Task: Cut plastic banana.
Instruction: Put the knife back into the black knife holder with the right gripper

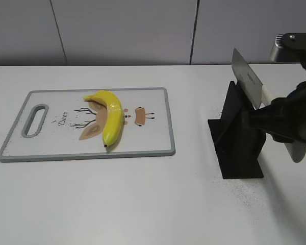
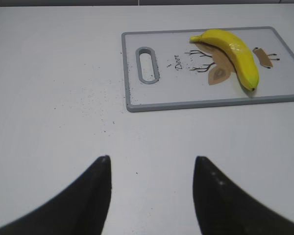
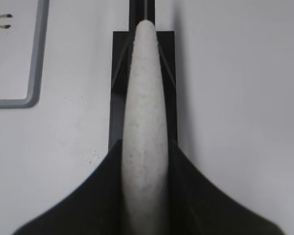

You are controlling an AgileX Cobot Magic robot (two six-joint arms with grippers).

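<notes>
I have the right gripper [image 3: 146, 196] pinched on the pale handle of the knife [image 1: 249, 80], its blade set in the black stand [image 1: 235, 137] at the right of the table [image 1: 143, 204]. The banana [image 1: 111, 116] lies whole on the cutting board [image 1: 158, 122], well to the left. My left gripper [image 2: 152, 181] hangs spread over bare table nearer me. I judge the knife is in place; next I must let go of the handle and leave the knife in the stand.
</notes>
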